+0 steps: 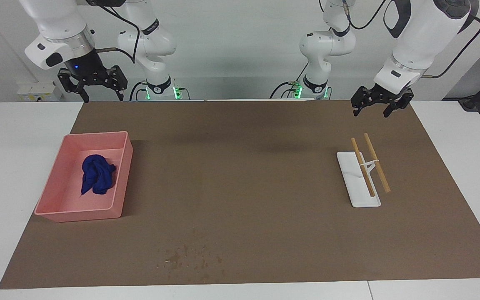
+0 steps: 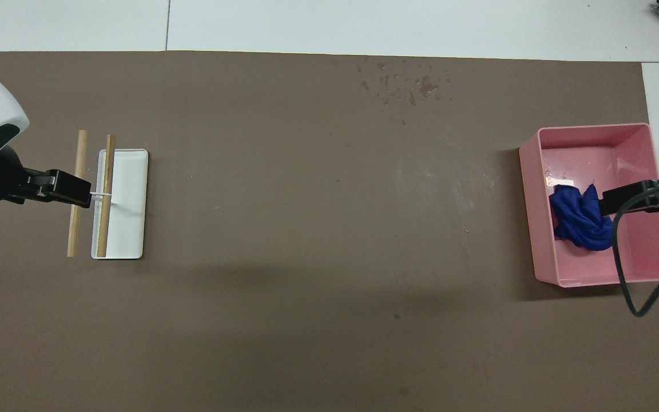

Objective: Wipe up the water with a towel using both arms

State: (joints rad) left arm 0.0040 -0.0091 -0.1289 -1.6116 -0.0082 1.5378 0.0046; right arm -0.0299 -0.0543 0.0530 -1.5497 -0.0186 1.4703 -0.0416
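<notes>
I see the crumpled royal-blue cloth towel (image 1: 97, 179) in the pink plastic bin (image 1: 56, 211), the water specks (image 1: 190, 256) farthest from the robots. My right tool (image 1: 92, 88) hangs over it, my left tool (image 1: 376, 106) over the counter (image 1: 240, 187); both spread apart, empty.

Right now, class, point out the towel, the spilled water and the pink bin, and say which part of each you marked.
towel (image 1: 96, 179), facing view: the middle of its crumpled folds.
water (image 1: 190, 255), facing view: the middle of the scattered blotches.
pink bin (image 2: 592, 129), overhead view: its wall farthest from the robots.
</notes>
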